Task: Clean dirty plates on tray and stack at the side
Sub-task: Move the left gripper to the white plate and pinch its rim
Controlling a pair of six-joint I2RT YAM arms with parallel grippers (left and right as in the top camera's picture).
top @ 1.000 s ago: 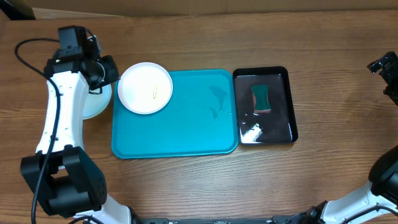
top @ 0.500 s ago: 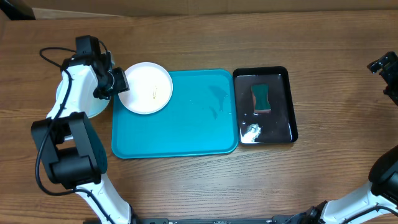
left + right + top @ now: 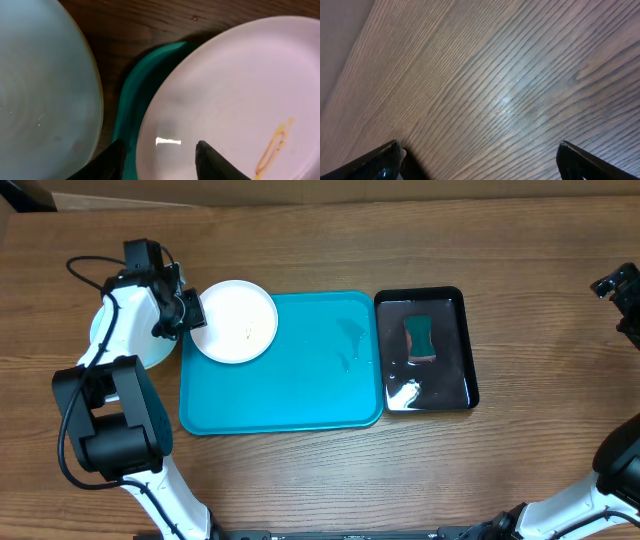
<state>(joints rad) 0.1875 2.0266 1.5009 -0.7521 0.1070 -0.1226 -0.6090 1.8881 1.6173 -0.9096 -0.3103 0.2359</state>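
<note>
Off the tray's (image 3: 290, 385) 9 o'clock sits the pale blue plate (image 3: 40, 85). My left gripper (image 3: 157, 150) is open, with the rim of the white plate (image 3: 235, 90) between its jaws at the tray's 10 o'clock corner. The smear (image 3: 272, 147) is unwiped, so I judge this the grab step, and next I close on that rim. At far 3 o'clock the right gripper (image 3: 480, 150) is spread wide over the table (image 3: 495, 75).

Side items on the wood-grain table (image 3: 300, 480): black tray and sponge.

Narrow glossy black tray (image 3: 421, 291), rounded corners, raised rim, lies flat on the right half of the table with its long sides running top to bottom in the overhead view. One green sponge (image 3: 420, 333) lies inside it, in the upper half, roughly centred between the long walls; a reddish-brown band shows along the sponge's lower edge. White patch (image 3: 403, 391) sits in the tray's lower-left corner; foam or glare, cannot tell. Tray floor reflects light. Pale tan strip (image 3: 300, 188) runs along the table's far edge. Right wrist view: bare wood grain only (image 3: 495, 100).
</note>
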